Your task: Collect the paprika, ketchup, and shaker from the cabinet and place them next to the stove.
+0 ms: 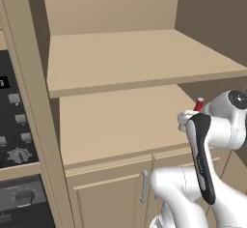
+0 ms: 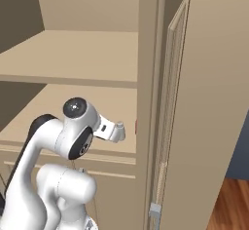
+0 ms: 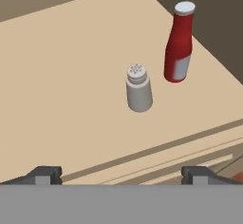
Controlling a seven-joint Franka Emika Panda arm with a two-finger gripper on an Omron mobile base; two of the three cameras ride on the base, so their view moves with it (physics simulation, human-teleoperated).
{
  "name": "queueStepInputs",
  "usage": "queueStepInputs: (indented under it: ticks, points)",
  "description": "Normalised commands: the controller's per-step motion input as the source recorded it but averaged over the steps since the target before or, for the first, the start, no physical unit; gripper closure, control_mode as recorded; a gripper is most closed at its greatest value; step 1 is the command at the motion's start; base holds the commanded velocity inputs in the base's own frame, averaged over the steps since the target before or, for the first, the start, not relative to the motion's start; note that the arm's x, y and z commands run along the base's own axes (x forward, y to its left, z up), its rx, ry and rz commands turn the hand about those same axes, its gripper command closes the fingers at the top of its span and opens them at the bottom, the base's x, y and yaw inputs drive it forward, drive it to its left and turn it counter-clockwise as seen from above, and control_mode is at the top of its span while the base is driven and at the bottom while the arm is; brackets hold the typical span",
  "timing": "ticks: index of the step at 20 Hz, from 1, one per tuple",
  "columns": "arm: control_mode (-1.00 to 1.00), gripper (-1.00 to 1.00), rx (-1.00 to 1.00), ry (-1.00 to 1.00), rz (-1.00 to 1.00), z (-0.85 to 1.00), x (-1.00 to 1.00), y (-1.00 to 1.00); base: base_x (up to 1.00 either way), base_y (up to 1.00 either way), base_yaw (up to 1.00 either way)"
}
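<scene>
Standing upright on cabinet (image 3: 57, 76) shelf: shaker (image 3: 139, 88) near ketchup (image 3: 179, 42), apart; tool (image 3: 121, 174) spread wide, empty.

My arm is folded, elbow raised high and forearm reaching forward with the wrist angled downward. My gripper (image 3: 121, 174) hangs in the air with its fingers (image 3: 45, 174) spread wide apart, holding nothing.

Arm of smooth, rounded white segments, with a long black inlay strip along one link, a dark circular joint cap ringed in grey, and a gripper (image 3: 121, 174) bearing two small dark finger tips.
</scene>
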Motion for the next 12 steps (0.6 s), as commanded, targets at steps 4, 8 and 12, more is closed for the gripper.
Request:
queueStepInputs:
  ticks: [4,8,12]
  points:
    - [-1.00,-1.00,0.00,0.00,0.00,-0.22,0.21,0.00,0.00,0.00,0.00]
    - [-1.00,-1.00,0.00,0.00,0.00,-0.16,0.23,0.00,0.00,0.00,0.00]
    - [-1.00,-1.00,0.00,0.00,0.00,-0.11,0.26,-0.04,0.00,0.00,0.00]
